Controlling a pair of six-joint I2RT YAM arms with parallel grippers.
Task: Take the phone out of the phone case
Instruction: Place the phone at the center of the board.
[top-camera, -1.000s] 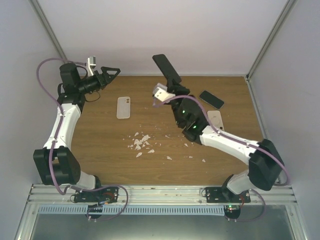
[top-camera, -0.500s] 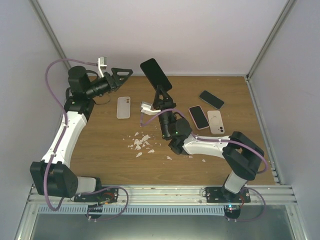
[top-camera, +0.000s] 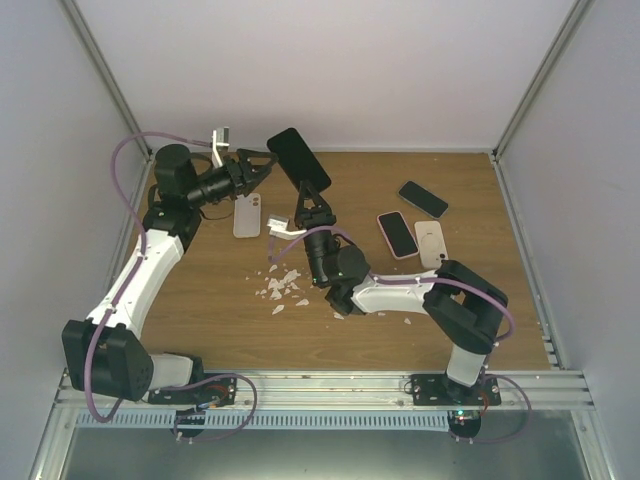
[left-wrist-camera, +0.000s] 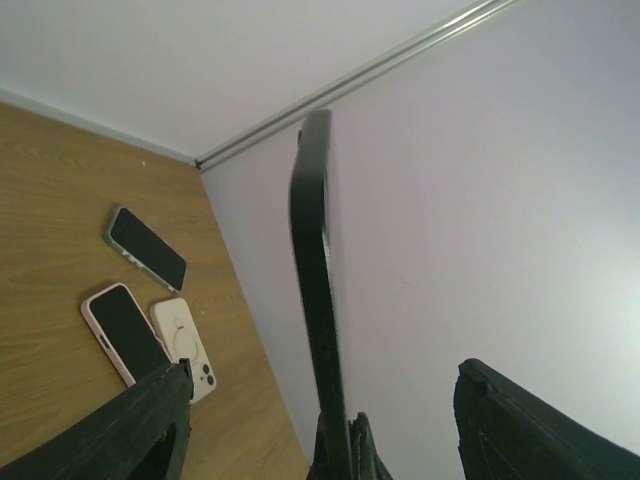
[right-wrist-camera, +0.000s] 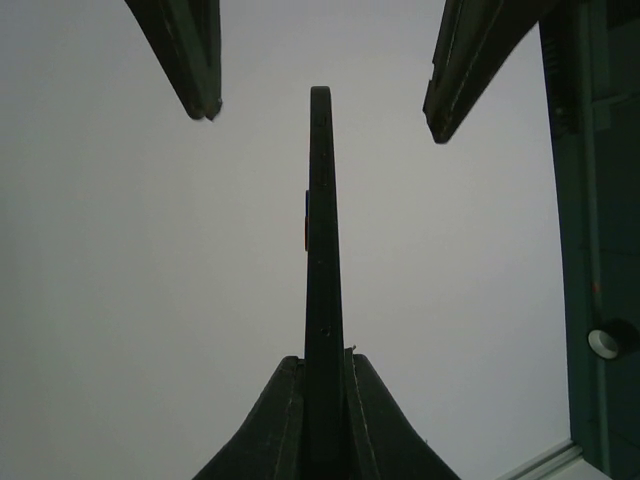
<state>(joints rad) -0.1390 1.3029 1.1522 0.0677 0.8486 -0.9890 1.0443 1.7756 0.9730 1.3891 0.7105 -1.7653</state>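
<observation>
A black phone in its black case (top-camera: 298, 160) is held up in the air at the back of the table, seen edge-on in the left wrist view (left-wrist-camera: 318, 290) and the right wrist view (right-wrist-camera: 320, 250). My right gripper (top-camera: 310, 192) is shut on its lower end (right-wrist-camera: 320, 360). My left gripper (top-camera: 267, 166) is open. Its two fingers stand on either side of the phone's upper end without touching it (left-wrist-camera: 325, 368). The left gripper's fingers (right-wrist-camera: 190, 55) also show at the top of the right wrist view.
On the wooden table (top-camera: 200, 300) lie a white case (top-camera: 246, 215), a black phone (top-camera: 423, 198), a pink-cased phone (top-camera: 397, 234) and a white case with a ring (top-camera: 431, 243). White scraps (top-camera: 282, 285) are scattered mid-table. Walls close in at the back and sides.
My right arm has swung the phone left and towards the front. My left gripper has moved right to meet it, and its open fingers now straddle the phone's upper end.
</observation>
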